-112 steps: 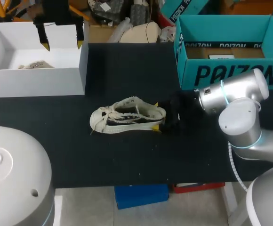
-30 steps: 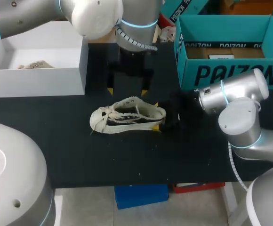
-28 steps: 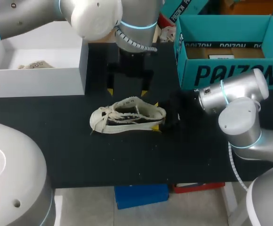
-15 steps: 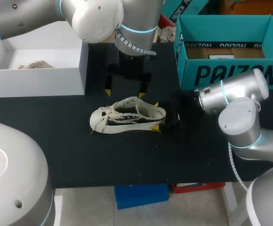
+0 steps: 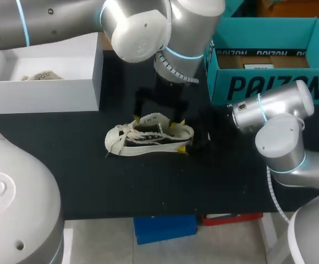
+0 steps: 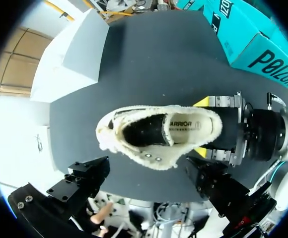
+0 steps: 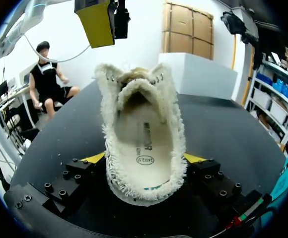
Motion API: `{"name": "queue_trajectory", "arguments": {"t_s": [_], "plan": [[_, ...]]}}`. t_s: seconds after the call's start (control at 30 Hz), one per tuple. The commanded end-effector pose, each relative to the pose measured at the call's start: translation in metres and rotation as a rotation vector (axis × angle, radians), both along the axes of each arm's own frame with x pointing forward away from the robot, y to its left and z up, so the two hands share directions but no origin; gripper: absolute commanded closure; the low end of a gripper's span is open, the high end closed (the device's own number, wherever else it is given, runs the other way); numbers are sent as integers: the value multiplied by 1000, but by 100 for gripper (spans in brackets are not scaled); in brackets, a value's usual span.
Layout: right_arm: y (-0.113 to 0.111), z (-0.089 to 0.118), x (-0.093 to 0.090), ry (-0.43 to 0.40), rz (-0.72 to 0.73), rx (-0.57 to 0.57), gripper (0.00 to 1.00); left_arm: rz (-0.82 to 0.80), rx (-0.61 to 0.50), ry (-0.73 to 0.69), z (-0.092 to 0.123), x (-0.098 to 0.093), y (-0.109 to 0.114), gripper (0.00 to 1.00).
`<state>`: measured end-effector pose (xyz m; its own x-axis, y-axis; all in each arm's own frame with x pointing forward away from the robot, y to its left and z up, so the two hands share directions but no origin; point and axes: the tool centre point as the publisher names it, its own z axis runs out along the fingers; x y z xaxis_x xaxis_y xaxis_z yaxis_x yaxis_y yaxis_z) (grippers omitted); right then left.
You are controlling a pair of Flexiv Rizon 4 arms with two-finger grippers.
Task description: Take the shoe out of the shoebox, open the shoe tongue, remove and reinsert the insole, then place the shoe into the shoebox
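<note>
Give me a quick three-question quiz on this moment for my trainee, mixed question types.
1. True or false: the shoe lies inside the white shoebox.
2. Fill in: the left gripper, above the shoe, is ____ (open or shut).
3. Which one holds the shoe's heel? A. left gripper B. right gripper C. neither
Key: 1 false; 2 open; 3 B.

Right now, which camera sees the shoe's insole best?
Right wrist view: it looks straight into the shoe along most of the insole. Left wrist view shows only its heel end; head view shows mostly the shoe's outside.
</note>
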<state>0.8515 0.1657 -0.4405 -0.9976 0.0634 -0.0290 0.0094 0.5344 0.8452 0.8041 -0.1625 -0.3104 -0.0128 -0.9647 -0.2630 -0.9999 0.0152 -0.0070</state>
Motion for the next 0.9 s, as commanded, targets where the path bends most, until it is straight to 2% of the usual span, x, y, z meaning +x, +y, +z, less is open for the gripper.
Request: {"name": "queue_trajectory", "arguments": {"t_s": [0.03,0.53,0.9], "plan": [[3,-3,2,0,-3,-2,100,11,60,18,-19,6,-13,0],[3,-3,2,0,-3,-2,100,19,143,34,-47,16,-5,0],[3,-3,2,0,-3,-2,100,25,156,46,-51,26,8,0]]}}
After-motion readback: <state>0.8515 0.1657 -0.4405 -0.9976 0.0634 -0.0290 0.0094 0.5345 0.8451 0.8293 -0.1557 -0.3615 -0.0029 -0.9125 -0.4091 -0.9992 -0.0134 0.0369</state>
